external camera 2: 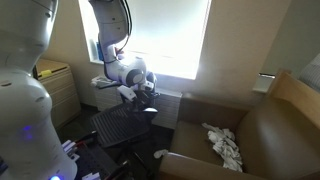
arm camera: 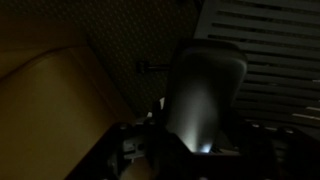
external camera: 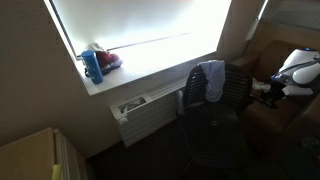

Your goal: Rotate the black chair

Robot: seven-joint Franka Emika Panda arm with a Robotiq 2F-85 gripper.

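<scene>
The black chair (external camera: 215,115) stands below the window with a light blue-grey cloth (external camera: 212,80) over its back. It also shows in an exterior view (external camera 2: 122,125). My gripper (external camera 2: 140,95) is at the chair's side, by an armrest, and in an exterior view (external camera: 266,90) it is right of the backrest. In the dark wrist view the grey armrest pad (arm camera: 205,85) runs straight in between my jaws (arm camera: 200,150). The jaws straddle it. They press on it.
A brown armchair (external camera 2: 255,135) with a crumpled white cloth (external camera 2: 225,145) stands close beside the chair. The window sill (external camera: 150,65) holds a blue bottle (external camera: 93,65) and a red object. A radiator (external camera: 145,112) sits under the sill. A wooden cabinet (external camera 2: 58,85) stands by the wall.
</scene>
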